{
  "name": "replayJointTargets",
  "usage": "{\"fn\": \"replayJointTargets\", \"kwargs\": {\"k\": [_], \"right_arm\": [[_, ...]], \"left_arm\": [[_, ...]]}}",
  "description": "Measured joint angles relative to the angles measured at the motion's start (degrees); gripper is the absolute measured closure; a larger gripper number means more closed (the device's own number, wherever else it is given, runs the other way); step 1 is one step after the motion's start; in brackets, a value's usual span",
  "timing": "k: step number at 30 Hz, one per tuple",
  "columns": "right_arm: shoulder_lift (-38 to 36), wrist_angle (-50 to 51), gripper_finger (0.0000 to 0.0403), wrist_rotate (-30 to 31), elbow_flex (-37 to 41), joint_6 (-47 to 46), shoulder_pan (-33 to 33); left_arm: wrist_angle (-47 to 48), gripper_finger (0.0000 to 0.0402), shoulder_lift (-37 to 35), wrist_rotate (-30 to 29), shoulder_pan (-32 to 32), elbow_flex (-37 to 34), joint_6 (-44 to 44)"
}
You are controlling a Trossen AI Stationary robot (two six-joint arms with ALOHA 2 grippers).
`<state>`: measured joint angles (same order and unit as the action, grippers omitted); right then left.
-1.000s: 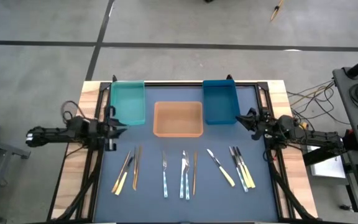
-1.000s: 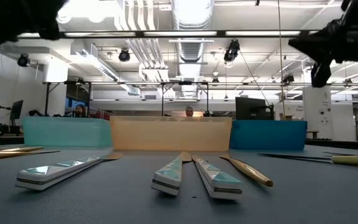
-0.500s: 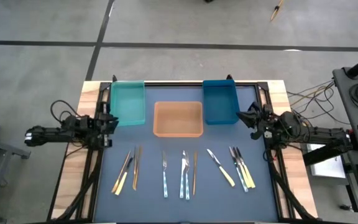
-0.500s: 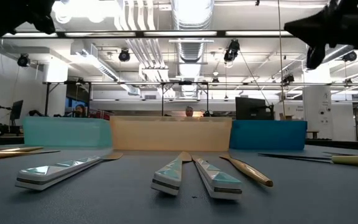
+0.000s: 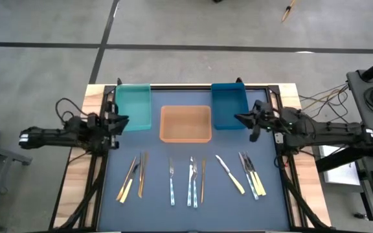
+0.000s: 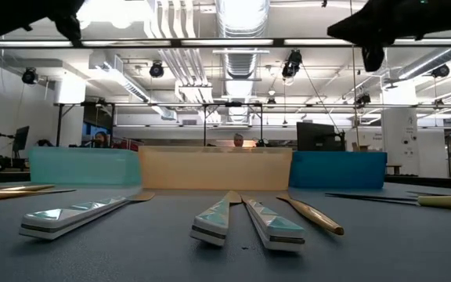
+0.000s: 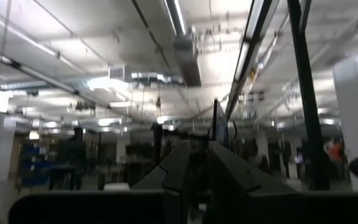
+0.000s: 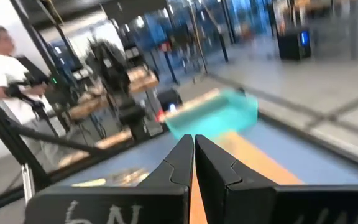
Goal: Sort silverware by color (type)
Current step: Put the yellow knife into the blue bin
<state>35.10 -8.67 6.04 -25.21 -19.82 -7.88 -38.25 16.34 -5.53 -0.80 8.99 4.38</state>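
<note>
Dark blue matting [image 5: 154, 194] covers the table, with a teal bin [image 5: 133, 106], an orange bin [image 5: 185, 123] and a blue bin [image 5: 229, 105] ranged along its far edge. All of the silverware [image 5: 192, 178] lies on the mat in a loose row near the front edge, none of it in a bin: gold and cream-handled pieces at the left, silver pieces and one gold piece in the middle, cream-handled pieces at the right. Left gripper [image 5: 118, 122]: arm stretched level from the left side, tip beside the teal bin, fingers nearly together and grasping nothing. Right gripper [image 5: 243, 119]: arm reaching in from the right, tip just beside the blue bin, jaws clenched and empty. Both grippers hang well above the cutlery.
</note>
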Motion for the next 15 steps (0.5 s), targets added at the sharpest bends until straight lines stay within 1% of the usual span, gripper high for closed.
{"fn": "replayJointTargets", "kwargs": {"k": [3,6,9,12,15], "right_arm": [[3.57,6.01,0.0394,-0.01,-3.97,-4.26,-0.02],[7.41,14.22,0.0394,-0.27,-8.07,-9.14,0.00],[10.94,20.78,0.0394,-0.49,-12.84,-13.64,-0.02],[15.02,30.50,0.0394,-0.73,-16.90,-16.30,0.02],[18.95,37.89,0.0394,-3.45,-20.40,-18.90,0.00]], "left_arm": [[7.11,0.0363,3.32,-1.11,0.00,4.38,0.08],[16.25,0.0363,6.00,-2.84,-0.04,8.89,0.50],[25.96,0.0363,8.06,-3.10,-0.04,13.22,0.56],[34.94,0.0363,9.72,-3.12,-0.04,17.28,0.59],[41.08,0.0363,11.15,-3.14,-0.04,20.20,0.59]]}}
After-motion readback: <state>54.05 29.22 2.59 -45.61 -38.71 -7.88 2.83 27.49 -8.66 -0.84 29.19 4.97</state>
